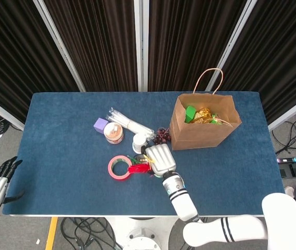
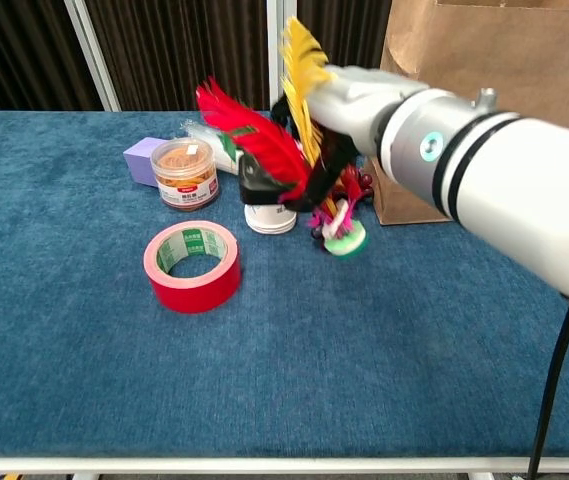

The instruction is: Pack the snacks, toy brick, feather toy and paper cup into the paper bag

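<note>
The feather toy [image 2: 284, 140], red and yellow plumes over a green base, hangs clear of the tabletop [image 2: 364, 350] in the right hand [image 2: 354, 110]. The white cup [image 2: 269, 215], snack jar [image 2: 183, 172] and purple brick [image 2: 142, 158] stand close together. The bag [image 1: 202, 127] stands upright, open, holding green and gold items.

My right hand [image 2: 339, 105] is glossy pale plastic, gripping soft, fluffy feathers of the feather toy [image 2: 264, 145]. Matt brown paper bag [image 1: 204, 125]; shiny red tape roll [image 2: 193, 266]; napped blue cloth table [image 2: 84, 340].
</note>
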